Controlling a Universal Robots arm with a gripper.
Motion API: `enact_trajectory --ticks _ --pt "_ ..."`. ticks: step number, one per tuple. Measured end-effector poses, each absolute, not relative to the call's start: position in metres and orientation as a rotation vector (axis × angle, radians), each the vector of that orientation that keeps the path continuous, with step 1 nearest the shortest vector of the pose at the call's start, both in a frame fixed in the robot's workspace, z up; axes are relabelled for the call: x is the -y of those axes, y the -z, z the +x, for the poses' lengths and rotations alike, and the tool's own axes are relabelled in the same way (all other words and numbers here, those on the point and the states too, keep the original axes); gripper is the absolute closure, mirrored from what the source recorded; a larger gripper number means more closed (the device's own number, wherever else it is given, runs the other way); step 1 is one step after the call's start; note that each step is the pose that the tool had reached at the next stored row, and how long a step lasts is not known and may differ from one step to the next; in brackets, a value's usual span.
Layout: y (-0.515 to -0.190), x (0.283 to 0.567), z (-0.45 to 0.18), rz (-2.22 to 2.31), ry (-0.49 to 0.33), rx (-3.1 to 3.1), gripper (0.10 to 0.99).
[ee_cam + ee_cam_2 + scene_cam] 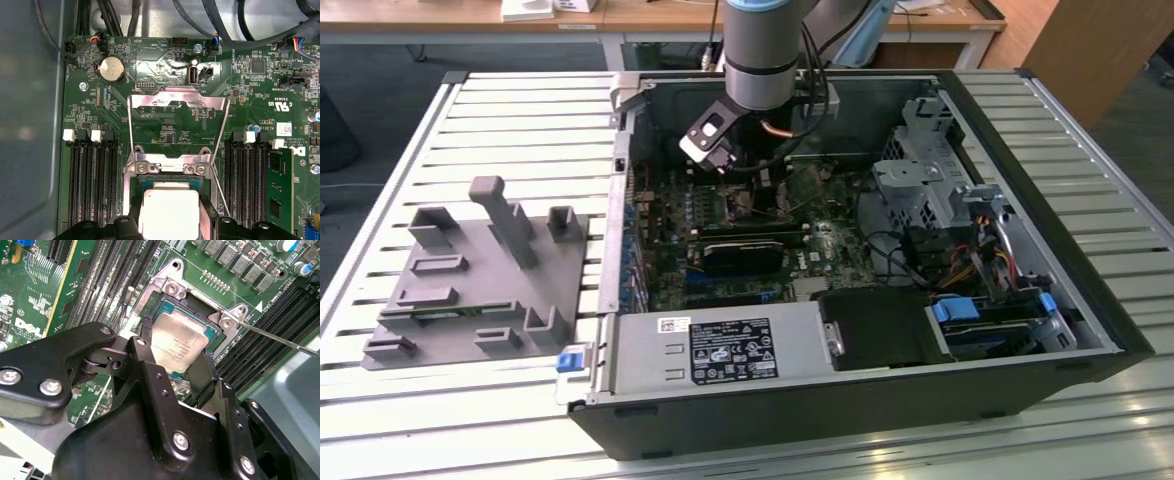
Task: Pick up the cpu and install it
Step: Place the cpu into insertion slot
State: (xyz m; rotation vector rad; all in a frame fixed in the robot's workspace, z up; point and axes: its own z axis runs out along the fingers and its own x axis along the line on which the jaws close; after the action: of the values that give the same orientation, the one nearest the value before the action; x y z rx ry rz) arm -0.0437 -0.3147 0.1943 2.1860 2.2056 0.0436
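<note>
Second wrist view: the gripper (176, 360) holds the cpu (179, 337) just over the open socket (227, 322).
Its jaws are closed on two opposite edges of the cpu, silver top up. In the exterior view, the arm (761, 50) reaches down into the computer case (881, 410).

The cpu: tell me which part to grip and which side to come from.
Grip the cpu by two opposite thin edges, coming straight down from above. It lies flat, metal top up, at the socket, with the motherboard beneath and the open load plate off one side.
</note>
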Motion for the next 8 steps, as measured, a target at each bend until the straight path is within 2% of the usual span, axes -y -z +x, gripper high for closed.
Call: enact_trajectory --ticks 7,8 --pt "-0.1941 0.3146 -0.0436 2.186 -0.045 -2.206 0.541" --pt "-0.1941 0.3146 -0.0436 2.186 -0.044 -2.206 0.482"
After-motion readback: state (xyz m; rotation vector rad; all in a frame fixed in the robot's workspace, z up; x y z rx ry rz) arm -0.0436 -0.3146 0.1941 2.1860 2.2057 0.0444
